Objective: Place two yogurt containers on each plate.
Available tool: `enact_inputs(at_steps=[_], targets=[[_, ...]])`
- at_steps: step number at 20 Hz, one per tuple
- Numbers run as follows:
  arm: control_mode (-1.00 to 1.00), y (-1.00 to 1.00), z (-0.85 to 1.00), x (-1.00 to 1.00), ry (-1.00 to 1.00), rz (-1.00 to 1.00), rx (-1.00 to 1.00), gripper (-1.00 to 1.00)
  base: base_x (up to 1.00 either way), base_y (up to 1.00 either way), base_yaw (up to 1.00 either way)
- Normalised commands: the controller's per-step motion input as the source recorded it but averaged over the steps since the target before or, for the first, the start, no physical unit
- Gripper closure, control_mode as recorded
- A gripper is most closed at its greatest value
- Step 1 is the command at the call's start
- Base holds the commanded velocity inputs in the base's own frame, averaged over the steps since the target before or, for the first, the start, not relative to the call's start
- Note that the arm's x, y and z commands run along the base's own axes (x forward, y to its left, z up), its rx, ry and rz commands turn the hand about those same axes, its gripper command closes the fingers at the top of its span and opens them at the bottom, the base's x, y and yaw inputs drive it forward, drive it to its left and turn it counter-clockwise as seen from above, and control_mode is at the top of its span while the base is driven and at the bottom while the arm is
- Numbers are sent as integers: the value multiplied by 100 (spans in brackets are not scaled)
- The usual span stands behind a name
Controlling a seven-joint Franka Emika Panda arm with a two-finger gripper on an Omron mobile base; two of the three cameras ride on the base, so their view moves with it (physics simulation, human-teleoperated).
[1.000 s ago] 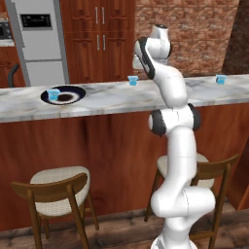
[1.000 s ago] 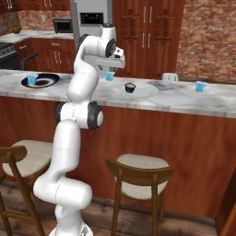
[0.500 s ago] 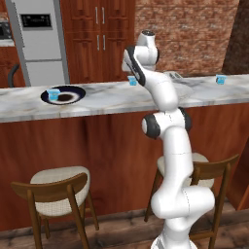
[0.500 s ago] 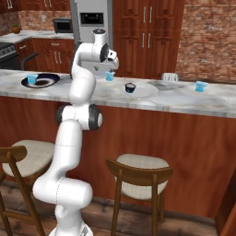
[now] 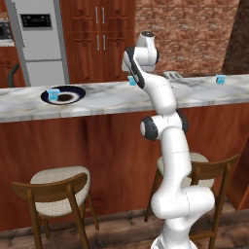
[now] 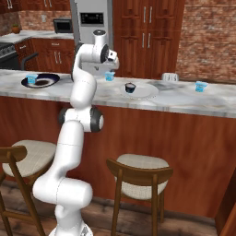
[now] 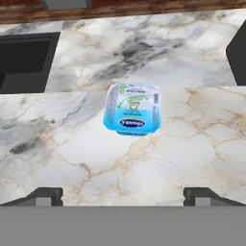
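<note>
In the hand view a light-blue yogurt container (image 7: 133, 109) stands on the marble counter, centred ahead of my open gripper (image 7: 123, 196), whose fingertips (image 7: 45, 196) are spread wide and hold nothing. From the right base view my gripper (image 6: 112, 63) hovers just above that cup (image 6: 109, 76). The dark plate (image 6: 46, 83) at the left carries one yogurt container (image 6: 31, 79). On the pale plate (image 6: 146, 92) sits a small black cup (image 6: 130, 87). Another yogurt container (image 6: 199, 86) stands far right. The arm partly hides the pale plate (image 5: 187, 91).
A dark sink (image 7: 24, 60) lies beyond the cup to the left in the hand view. A silver toaster (image 6: 169, 77) stands at the back of the counter. Two wooden stools (image 6: 138, 168) stand under the counter's front edge.
The arm has reached further over the counter and the hand has shifted slightly left, over the yogurt cup at the back. The fingers stayed wide apart.
</note>
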Motion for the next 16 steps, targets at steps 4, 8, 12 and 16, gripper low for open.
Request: enact_inputs(at_steps=[4, 8, 12, 16], targets=[[-100, -7, -19, -15, -18, 0, 0, -100, 0, 0, 0], [-100, -4, -40, -13, -20, 0, 0, -100, 0, 0, 0], [-100, 0, -22, -27, -3, 0, 0, -100, 0, 0, 0], [-100, 0, -3, -10, 0, 0, 0, -100, 0, 0, 0]])
